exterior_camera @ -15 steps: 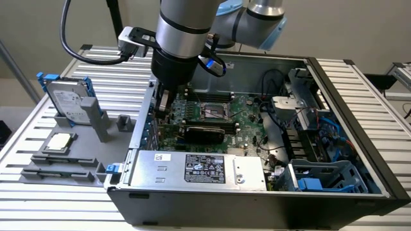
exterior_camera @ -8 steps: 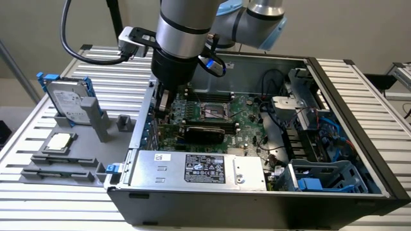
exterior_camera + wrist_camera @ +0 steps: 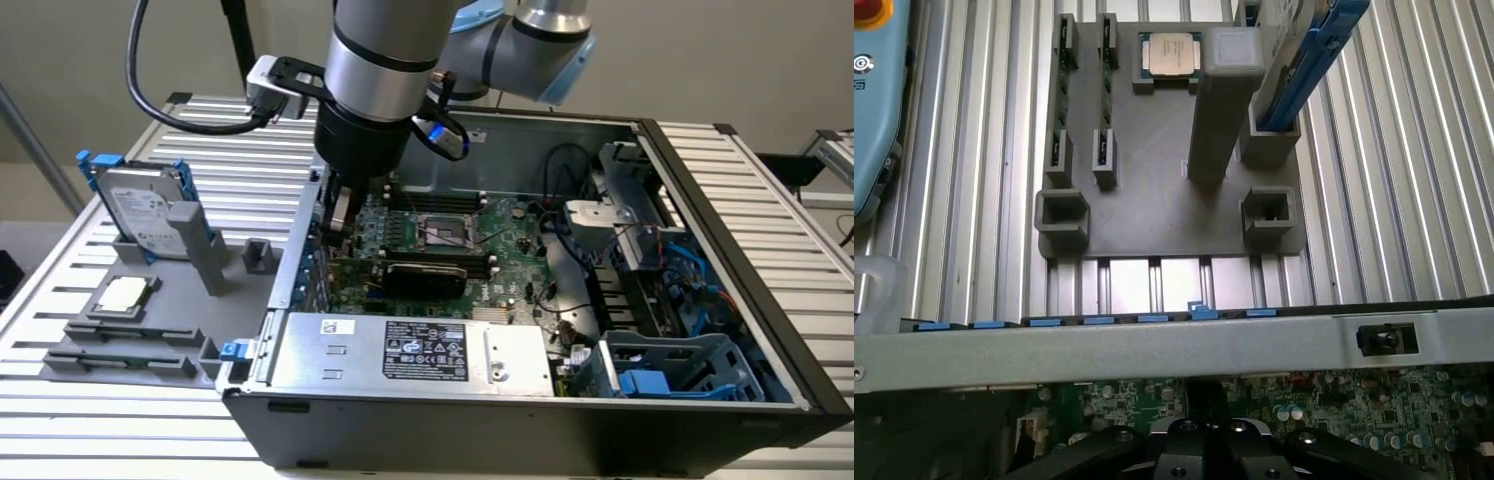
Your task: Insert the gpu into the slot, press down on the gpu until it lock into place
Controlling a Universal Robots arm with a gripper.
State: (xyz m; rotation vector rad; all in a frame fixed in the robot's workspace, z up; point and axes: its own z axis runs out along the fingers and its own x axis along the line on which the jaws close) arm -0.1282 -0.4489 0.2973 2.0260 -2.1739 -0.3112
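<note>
The gpu (image 3: 424,276), a flat black card with a ribbed face, lies across the green motherboard (image 3: 514,225) inside the open computer case, level and low on the board. My gripper (image 3: 339,232) reaches down into the case by the wall on the exterior view's left, over the card's left end. Its fingers are shut with nothing between them. I cannot tell whether they touch the card. In the wrist view the shut gripper (image 3: 1204,405) points at the motherboard (image 3: 1374,405) just inside the case wall (image 3: 1154,345).
A large grey labelled power-supply box (image 3: 414,350) fills the case's near side, with a blue drive cage (image 3: 667,372) to its right. Outside the case, a grey fixture (image 3: 1154,200) holds a CPU (image 3: 1171,52) and an upright hard drive (image 3: 144,210) in a blue bracket.
</note>
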